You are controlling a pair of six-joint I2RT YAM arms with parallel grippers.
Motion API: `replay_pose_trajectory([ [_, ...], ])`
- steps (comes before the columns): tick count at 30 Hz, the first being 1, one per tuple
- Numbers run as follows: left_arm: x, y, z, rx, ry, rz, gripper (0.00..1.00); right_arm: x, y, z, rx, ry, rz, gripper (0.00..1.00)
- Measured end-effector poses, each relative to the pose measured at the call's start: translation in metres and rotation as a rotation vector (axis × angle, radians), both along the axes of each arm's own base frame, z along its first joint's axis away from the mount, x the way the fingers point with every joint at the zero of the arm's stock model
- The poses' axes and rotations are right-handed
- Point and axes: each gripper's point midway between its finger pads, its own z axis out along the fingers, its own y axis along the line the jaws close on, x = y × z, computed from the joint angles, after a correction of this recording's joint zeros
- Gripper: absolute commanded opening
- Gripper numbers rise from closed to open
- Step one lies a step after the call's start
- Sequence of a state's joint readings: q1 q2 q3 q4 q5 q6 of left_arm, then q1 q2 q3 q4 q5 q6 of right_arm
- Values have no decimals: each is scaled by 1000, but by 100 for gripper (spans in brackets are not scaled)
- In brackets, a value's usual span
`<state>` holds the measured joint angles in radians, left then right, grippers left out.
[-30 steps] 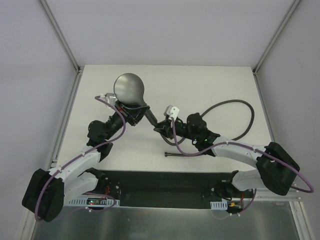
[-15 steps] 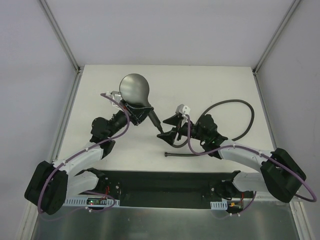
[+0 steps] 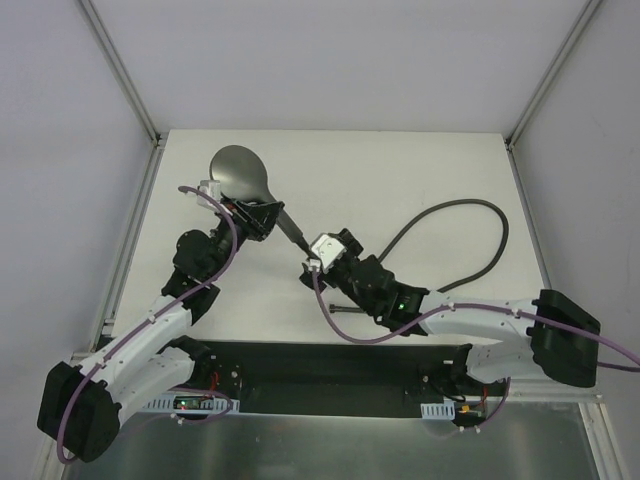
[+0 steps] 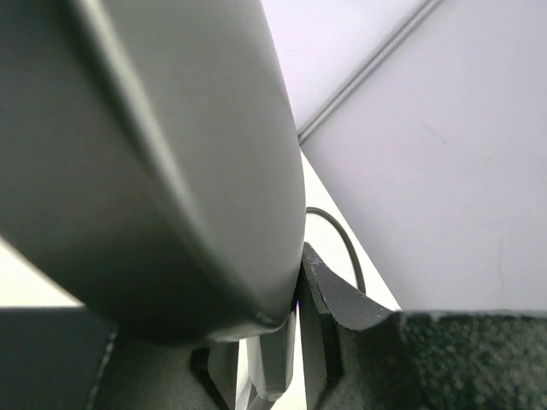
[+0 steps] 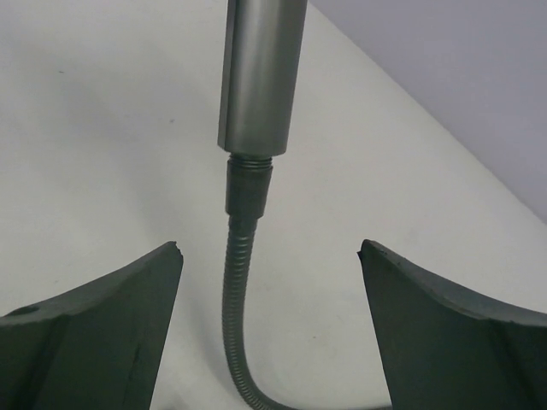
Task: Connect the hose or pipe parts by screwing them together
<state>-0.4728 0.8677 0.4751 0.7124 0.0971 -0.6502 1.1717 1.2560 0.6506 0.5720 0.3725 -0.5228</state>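
In the overhead view, the grey round-faced shower head (image 3: 238, 172) with a tapered handle sits in the upper left of the white table (image 3: 420, 170). It is raised off the surface, with its handle slanting down toward the centre of the frame. The left gripper (image 3: 258, 218) is clamped tight on the neck where the face meets the handle. Its wrist view is mostly filled by the curved grey head (image 4: 154, 154), with one dark finger (image 4: 342, 299) against its lower edge.

The long thin dark-grey flexible hose (image 3: 490, 215) loops across the right half of the table. One small end fitting lies flat near the lower centre, partly hidden by the right arm. The right gripper (image 3: 308, 262) is at the tip of the handle, near the frame's centre.

In the right wrist view, the hose's other fitting (image 5: 248, 184) meets the bottom end of the metallic handle (image 5: 261, 68), with threads showing at the joint. The ribbed hose (image 5: 232, 299) hangs down from there and curves toward the bottom edge. The right gripper's two dark fingers (image 5: 102, 325) stand wide apart on either side of the hose, touching nothing.
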Motion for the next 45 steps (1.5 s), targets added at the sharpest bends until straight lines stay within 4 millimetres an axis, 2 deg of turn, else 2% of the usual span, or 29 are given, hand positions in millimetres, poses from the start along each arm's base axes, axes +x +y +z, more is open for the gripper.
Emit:
replay_pose_trajectory([
  [7, 1, 13, -9, -19, 107, 75, 0, 15, 22, 7, -172, -163, -132, 85],
  [10, 0, 19, -8, -38, 128, 106, 0, 20, 30, 4, -228, -194, -158, 77],
  [11, -1, 21, -7, -44, 134, 114, 0, 20, 32, 2, -241, -200, -162, 64],
  [13, -2, 23, -7, -50, 145, 123, 0, 23, 34, 1, -258, -208, -172, 44],
  [14, -2, 25, -6, -53, 147, 131, 0, 23, 35, 0, -265, -211, -173, 28],
  [16, -3, 27, -3, -69, 149, 139, 0, 22, 38, -1, -268, -213, -166, 17],
  [17, -3, 27, -2, -75, 149, 140, 0, 21, 39, -1, -263, -212, -163, 8],
  [19, -4, 28, 0, -80, 146, 140, 0, 20, 41, 1, -243, -206, -157, 1],
  [23, -10, 22, 5, -85, 75, 90, 0, 20, 39, 2, -161, -148, -83, 1],
  [29, -23, 1, 6, -60, -54, -52, 0, 15, 27, -5, 36, 58, 174, 1],
  [34, -30, -14, 0, -55, -161, -147, 0, 4, 22, -15, 145, 249, 371, 1],
  [38, -34, -29, -3, -47, -202, -236, 0, -6, 15, -19, 200, 361, 464, 3],
  [39, -34, -31, -3, -47, -207, -247, 0, -7, 14, -20, 207, 377, 475, 7],
  [40, -34, -33, -4, -47, -211, -262, 0, -8, 13, -21, 214, 394, 485, 24],
  [42, -34, -38, -6, -40, -210, -285, 0, -9, 10, -24, 226, 432, 501, 40],
  [43, -33, -39, -7, -36, -208, -290, 0, -9, 8, -26, 233, 445, 502, 60],
  [45, -31, -41, -9, -22, -207, -295, 0, -9, 8, -23, 248, 445, 509, 74],
])
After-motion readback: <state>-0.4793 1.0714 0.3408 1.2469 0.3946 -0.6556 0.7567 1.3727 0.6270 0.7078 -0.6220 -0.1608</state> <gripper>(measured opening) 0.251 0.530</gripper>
